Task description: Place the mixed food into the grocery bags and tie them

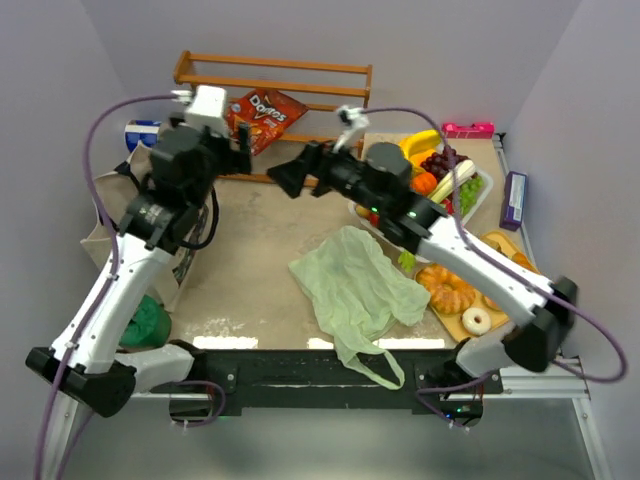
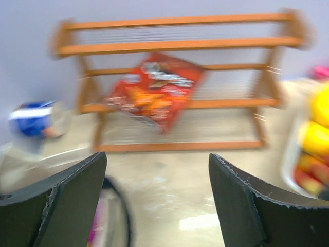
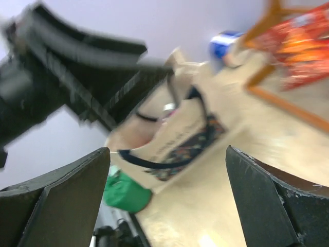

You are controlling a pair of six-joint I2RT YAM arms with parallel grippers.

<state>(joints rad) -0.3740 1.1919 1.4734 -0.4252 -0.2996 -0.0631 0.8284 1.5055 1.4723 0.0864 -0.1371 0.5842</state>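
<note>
Though blurred in both wrist views, jaws plainly apart on left gripper (image 2: 157, 159) and right gripper (image 3: 167, 152), nothing between either pair; both raised over rear of table (image 1: 250, 260), close together.
Pale green plastic bag (image 1: 355, 285): lying flat near front edge, one loop handle trailing toward arm bases.
Beige tote (image 3: 180, 136): at left edge beside left arm, black handles showing.
Red snack packet (image 1: 265, 115): leaning on wooden rack (image 1: 275, 70) at back.
Toy fruit (image 1: 440, 162): heaped in tray (image 1: 485, 190) at right.
</note>
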